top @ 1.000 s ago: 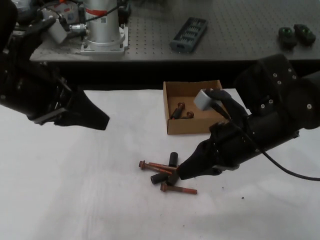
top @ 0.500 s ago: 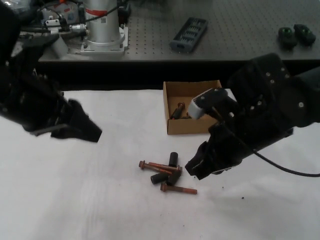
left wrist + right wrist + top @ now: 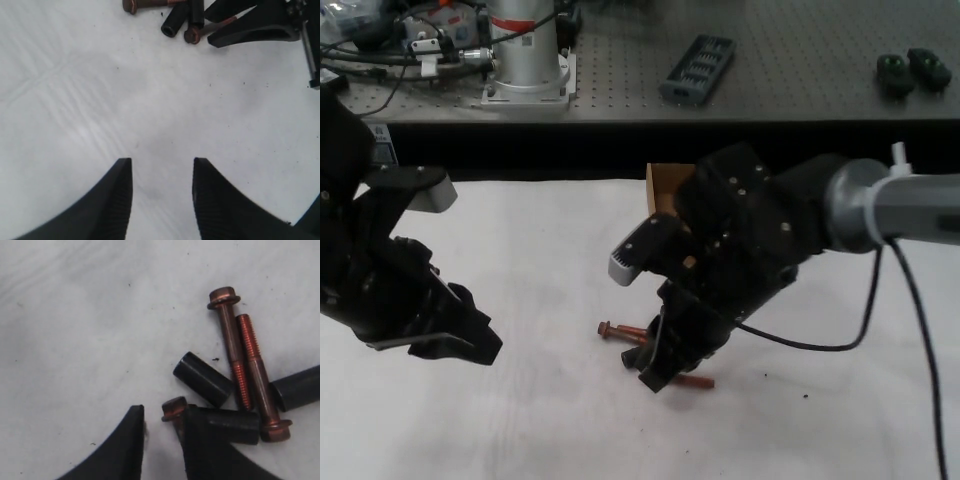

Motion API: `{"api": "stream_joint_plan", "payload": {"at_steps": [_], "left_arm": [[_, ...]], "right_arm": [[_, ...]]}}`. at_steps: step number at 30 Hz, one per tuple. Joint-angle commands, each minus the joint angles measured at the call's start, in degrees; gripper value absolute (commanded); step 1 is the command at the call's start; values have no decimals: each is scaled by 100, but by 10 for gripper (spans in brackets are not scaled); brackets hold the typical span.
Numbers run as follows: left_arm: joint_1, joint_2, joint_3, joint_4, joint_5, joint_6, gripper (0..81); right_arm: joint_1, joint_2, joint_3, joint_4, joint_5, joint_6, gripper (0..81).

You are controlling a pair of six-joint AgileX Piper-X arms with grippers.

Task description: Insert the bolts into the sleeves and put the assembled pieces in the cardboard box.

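Right wrist view: we find the right gripper released, a bolt head between its fingers, sleeves alongside. High view adds the cardboard box behind; left gripper released, well apart.

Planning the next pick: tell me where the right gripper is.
In the high view the right gripper sits near centre at the bolt pile, a bolt head by its fingertips, cardboard box behind.
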Motion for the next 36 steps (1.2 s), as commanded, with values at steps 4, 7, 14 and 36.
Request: {"api": "stream_joint_plan", "payload": {"at_steps": [4, 7, 14, 36], "left_arm": [[23, -84, -17, -108, -72, -13, 293], [23, -84, -17, -108, -72, -13, 293], [23, -84, -17, -160, -72, -13, 293], [23, -644, -17, -245, -72, -195, 293]], "right_arm": [[3, 301, -256, 239, 94, -247, 203], [3, 299, -256, 366, 141, -405, 203], [-16, 411, -245, 492, 205, -558, 203], [-280, 734, -245, 1144, 596, -1076, 203]]}}
